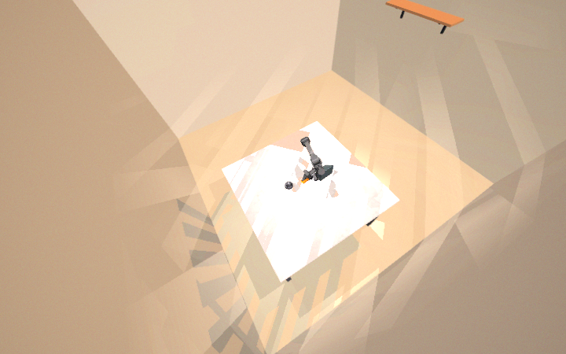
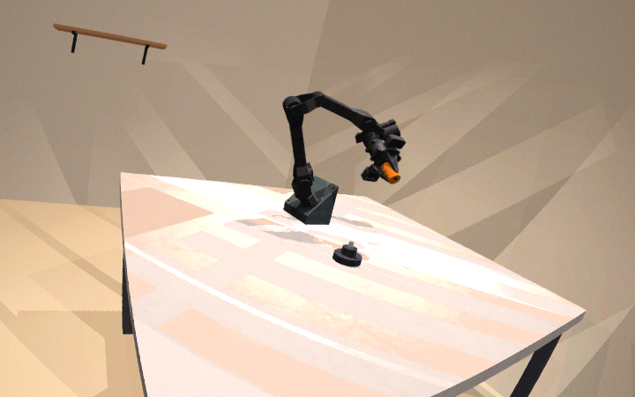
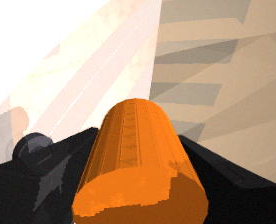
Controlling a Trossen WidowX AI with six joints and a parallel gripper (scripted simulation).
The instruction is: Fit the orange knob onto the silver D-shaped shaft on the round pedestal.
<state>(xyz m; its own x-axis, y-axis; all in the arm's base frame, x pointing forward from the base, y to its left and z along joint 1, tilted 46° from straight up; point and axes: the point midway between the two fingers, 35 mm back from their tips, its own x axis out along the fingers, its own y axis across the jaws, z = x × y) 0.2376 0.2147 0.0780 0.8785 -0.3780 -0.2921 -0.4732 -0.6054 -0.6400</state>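
Note:
The orange knob (image 1: 305,180) (image 2: 390,173) (image 3: 139,150) is held between the fingers of my gripper (image 1: 306,178) (image 2: 389,168) (image 3: 136,139), which is shut on it. Knob and gripper are tilted, high above the table. In the exterior view the knob's lower end faces down and toward the camera and shows a small dark spot, likely the hole; its flat side cannot be made out. The dark round pedestal (image 1: 288,186) (image 2: 347,257) stands on the table, with the silver shaft (image 2: 351,244) upright on top. The knob is away from the pedestal, not above it. The shaft's flat side is too small to tell.
The arm's base (image 1: 326,171) (image 2: 312,205) stands on the white table (image 1: 320,233) (image 2: 260,345), behind the pedestal in the exterior view. A dark round shape at the left in the wrist view is partly covered by a finger. A wall shelf (image 1: 425,12) (image 2: 110,36) is far off.

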